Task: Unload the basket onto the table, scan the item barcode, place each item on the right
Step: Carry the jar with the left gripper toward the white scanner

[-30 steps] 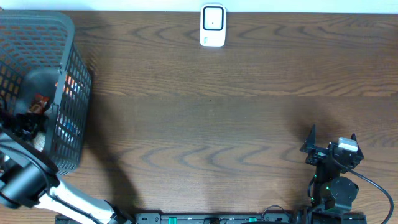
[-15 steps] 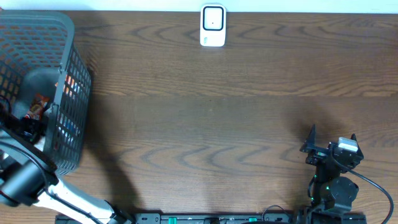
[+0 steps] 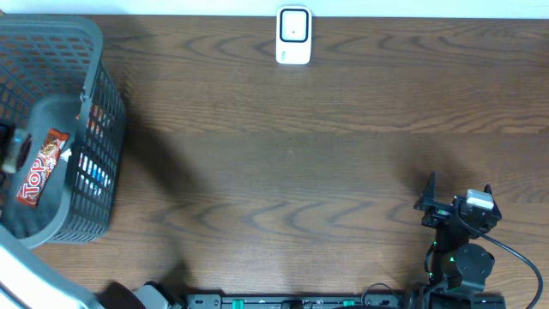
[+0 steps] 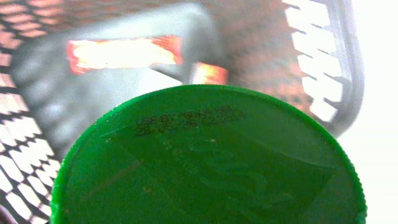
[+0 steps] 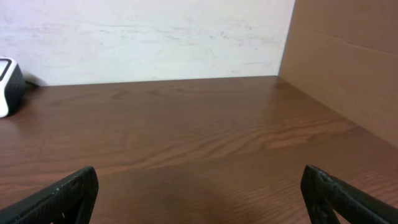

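My left tool (image 3: pixel 10 151) pinches the green-lidded tub (image 4: pixel 208 162), right tool (image 3: pixel 456 196) spread; I'd lift clear of the basket (image 3: pixel 96 53), barcode facing the scanner (image 3: pixel 293 36).

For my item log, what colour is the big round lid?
Green; the lid shows best in the left wrist view.

Overhead view: even, moderate light from above. The grain of the table (image 3: pixel 326 172) is sharp. A broad, soft shadow lies to the right of the basket (image 3: pixel 107 129). The white scanner (image 3: pixel 293 36) is slightly washed out.

Left wrist view: the green lid (image 4: pixel 205 162) fills the frame, very close and soft, its printed code smeared. The basket mesh behind is out of focus. The orange wrappers (image 4: pixel 124 53) glare. The right edge is burnt to white.

Right wrist view: soft, even light. The wall (image 5: pixel 143 37) is bright. The table blurs slightly nearest the lens.
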Robot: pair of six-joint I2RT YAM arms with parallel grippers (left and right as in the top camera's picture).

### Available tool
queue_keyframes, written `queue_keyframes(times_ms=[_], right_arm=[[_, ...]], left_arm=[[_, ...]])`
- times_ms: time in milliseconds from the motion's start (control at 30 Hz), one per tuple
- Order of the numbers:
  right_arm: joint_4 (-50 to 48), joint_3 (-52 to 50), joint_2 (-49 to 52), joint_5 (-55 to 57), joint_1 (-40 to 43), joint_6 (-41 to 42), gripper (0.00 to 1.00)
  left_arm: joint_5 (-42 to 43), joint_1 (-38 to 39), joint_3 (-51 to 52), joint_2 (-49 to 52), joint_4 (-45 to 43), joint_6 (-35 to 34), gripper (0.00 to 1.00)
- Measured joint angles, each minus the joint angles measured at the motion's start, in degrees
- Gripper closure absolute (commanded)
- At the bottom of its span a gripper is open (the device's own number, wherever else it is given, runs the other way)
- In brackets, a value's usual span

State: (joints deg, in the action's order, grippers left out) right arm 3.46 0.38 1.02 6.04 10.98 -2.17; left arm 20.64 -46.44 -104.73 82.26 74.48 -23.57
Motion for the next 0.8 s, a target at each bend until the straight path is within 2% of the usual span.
queue_keyframes(times_ms=[100, 200, 300, 333, 367, 567, 800], right_arm=[[0.0, 0.0, 0.0, 0.0, 0.0, 0.0, 0.01], [0.0, 0.0, 0.0, 0.0, 0.0, 0.0, 0.01], [0.0, 0.0, 0.0, 0.0, 0.0, 0.0, 0.01], [0.0, 0.0, 0.0, 0.0, 0.0, 0.0, 0.01], [0.0, 0.0, 0.0, 0.0, 0.0, 0.0, 0.01], [0.0, 0.0, 0.0, 0.0, 0.0, 0.0, 0.01], [0.0, 0.0, 0.0, 0.0, 0.0, 0.0, 0.01]], left_arm=[[4.3, 3.3, 0.0, -5.2, 1.7, -0.6, 0.44], [6.6, 9.9, 0.0, -8.7, 2.1, -1.7, 0.44], [7.6, 19.0, 0.0, -10.7, 1.8, -3.6, 0.44], [7.3, 24.2, 0.0, -10.9, 1.6, -5.0, 0.44], [7.1, 25.4, 0.0, -10.9, 1.5, -5.2, 0.44], [-2.8, 45.4, 0.4, -7.1, -0.2, -11.5, 0.44], [-11.6, 61.2, 3.0, 4.6, -3.4, -16.0, 0.44]])
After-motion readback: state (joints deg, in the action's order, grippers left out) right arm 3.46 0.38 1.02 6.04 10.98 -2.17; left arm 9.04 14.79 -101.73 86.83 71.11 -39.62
